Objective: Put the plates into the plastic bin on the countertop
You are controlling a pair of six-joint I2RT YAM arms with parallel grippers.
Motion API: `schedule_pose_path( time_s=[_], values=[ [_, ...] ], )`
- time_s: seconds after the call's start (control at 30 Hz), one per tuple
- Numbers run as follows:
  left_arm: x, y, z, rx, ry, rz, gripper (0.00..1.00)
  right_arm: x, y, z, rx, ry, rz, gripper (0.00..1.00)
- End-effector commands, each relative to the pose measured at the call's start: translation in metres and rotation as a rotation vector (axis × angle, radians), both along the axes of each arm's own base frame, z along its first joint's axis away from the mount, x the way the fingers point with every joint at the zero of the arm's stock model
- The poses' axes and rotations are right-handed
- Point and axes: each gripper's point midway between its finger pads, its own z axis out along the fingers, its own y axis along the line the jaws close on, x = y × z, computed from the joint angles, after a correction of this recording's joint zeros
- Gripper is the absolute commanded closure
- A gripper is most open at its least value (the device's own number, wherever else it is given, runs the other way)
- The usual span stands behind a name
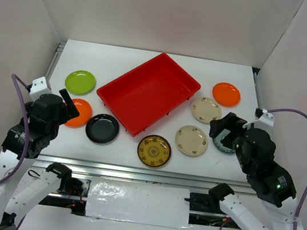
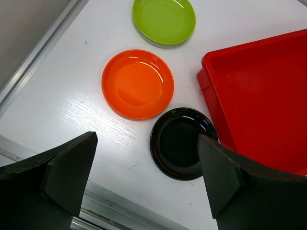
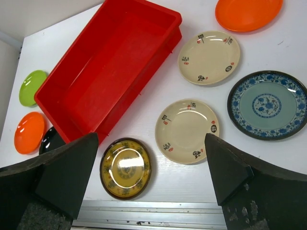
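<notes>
A shallow, rectangular, bright red plastic bin (image 1: 149,88) sits askew mid-way on the flat white countertop (image 1: 133,60). Small, round, glossy plates lie flat around it. To its left are the lime green plate (image 1: 80,81), an orange plate (image 1: 80,113) and the black plate (image 1: 103,129). At its near corner is the brown gold-patterned plate (image 1: 154,150). To its right are two beige speckled plates (image 1: 191,140), a second orange plate (image 1: 226,94) and the blue-white patterned plate (image 3: 267,104). The left gripper (image 2: 146,177) and right gripper (image 3: 151,167) hover spread wide, holding nothing.

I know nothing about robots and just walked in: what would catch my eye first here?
The bright red plastic bin, empty, lies slantwise in the middle of the countertop. Plates ring it: lime green plate, orange plate and black plate left, brown-gold plate in front, beige plates, a second orange plate and blue-white plate right. Above them, the left fingers and right fingers stand open.
</notes>
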Motion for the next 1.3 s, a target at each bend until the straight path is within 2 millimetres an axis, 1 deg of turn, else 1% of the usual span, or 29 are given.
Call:
schedule_pose_path(
  time_s=[0.0,0.1,0.13,0.17,0.2,0.23,0.27,0.3,0.33,0.37,0.4,0.43,0.47,0.5,0.53,0.57,0.6,0.63,0.67,0.7,0.73,0.77,0.83,0.87,0.93,1.03,1.2,1.27],
  values=[
    [0.003,-0.003,0.007,-0.014,-0.040,-0.009,0.01,0.000,-0.003,0.008,0.002,-0.021,-0.010,0.00],
    [0.001,0.000,0.007,-0.011,-0.040,0.008,0.01,-0.001,0.001,0.009,0.000,-0.025,0.021,0.00],
    [0.001,-0.001,0.008,-0.013,-0.044,0.006,0.01,-0.001,0.008,0.005,0.006,-0.017,0.058,0.00],
    [0.001,-0.002,0.008,-0.015,-0.046,0.002,0.01,-0.001,0.015,0.005,0.017,-0.026,0.090,0.00],
    [0.001,-0.002,0.009,-0.015,-0.052,-0.003,0.01,-0.001,0.023,0.005,0.017,-0.034,0.142,0.00],
    [0.001,-0.003,0.008,-0.015,-0.052,-0.010,0.01,0.000,0.034,-0.009,0.020,-0.015,0.195,0.00],
    [0.002,-0.004,0.010,-0.019,-0.060,-0.018,0.01,0.000,0.056,-0.009,0.067,-0.030,0.294,0.00],
    [0.002,-0.005,0.010,-0.019,-0.064,-0.025,0.01,0.000,0.069,-0.017,0.122,-0.006,0.332,0.00],
    [0.002,-0.005,0.010,-0.020,-0.066,-0.030,0.01,0.005,0.084,-0.047,0.130,0.079,0.371,0.00],
    [0.002,-0.006,0.011,-0.021,-0.068,-0.032,0.01,0.000,0.107,-0.052,0.183,0.099,0.481,0.00],
    [0.002,-0.006,0.010,-0.022,-0.066,-0.028,0.01,0.001,0.116,-0.063,0.227,0.142,0.485,0.00],
    [0.002,-0.005,0.008,-0.018,-0.057,-0.024,0.01,0.001,0.125,-0.097,0.234,0.218,0.489,0.00],
    [0.002,-0.005,0.008,-0.019,-0.058,-0.022,0.01,0.003,0.139,-0.098,0.289,0.200,0.499,0.00],
    [0.003,-0.004,0.007,-0.016,-0.051,-0.017,0.01,0.004,0.142,-0.110,0.302,0.219,0.481,0.00],
    [0.003,-0.004,0.006,-0.014,-0.045,-0.013,0.01,0.004,0.148,-0.132,0.310,0.249,0.472,0.00],
    [0.005,-0.005,0.005,-0.012,-0.035,-0.016,0.01,0.001,0.154,-0.140,0.332,0.271,0.472,0.01],
    [0.006,-0.005,0.004,-0.010,-0.029,-0.019,0.01,-0.001,0.154,-0.161,0.325,0.307,0.459,0.01],
    [0.007,-0.006,0.003,-0.009,-0.023,-0.026,0.01,-0.002,0.158,-0.172,0.323,0.331,0.461,0.03],
    [0.008,-0.008,0.002,-0.008,-0.017,-0.032,0.01,0.000,0.165,-0.173,0.343,0.316,0.472,0.03],
    [0.010,-0.009,0.000,-0.005,-0.005,-0.042,0.01,-0.004,0.166,-0.187,0.334,0.340,0.475,0.04],
    [0.011,-0.010,-0.001,-0.005,-0.001,-0.045,0.01,-0.001,0.170,-0.192,0.338,0.340,0.475,0.06],
    [0.013,-0.011,-0.003,-0.002,0.012,-0.050,0.01,0.000,0.171,-0.198,0.346,0.351,0.465,0.07],
    [0.014,-0.012,-0.004,-0.001,0.019,-0.053,0.01,0.000,0.167,-0.220,0.332,0.407,0.426,0.13],
    [0.014,-0.012,-0.005,0.001,0.024,-0.055,0.01,0.004,0.169,-0.220,0.349,0.399,0.415,0.14],
    [0.014,-0.013,-0.004,-0.001,0.021,-0.059,0.01,0.004,0.165,-0.233,0.338,0.424,0.381,0.19],
    [0.013,-0.013,-0.004,-0.001,0.013,-0.061,0.01,0.007,0.157,-0.247,0.332,0.452,0.314,0.26],
    [0.012,-0.013,-0.002,-0.006,0.004,-0.062,0.01,0.007,0.148,-0.260,0.321,0.481,0.259,0.27],
    [0.012,-0.013,-0.001,-0.005,0.000,-0.063,0.01,0.006,0.148,-0.264,0.317,0.490,0.253,0.27]
  ],
)
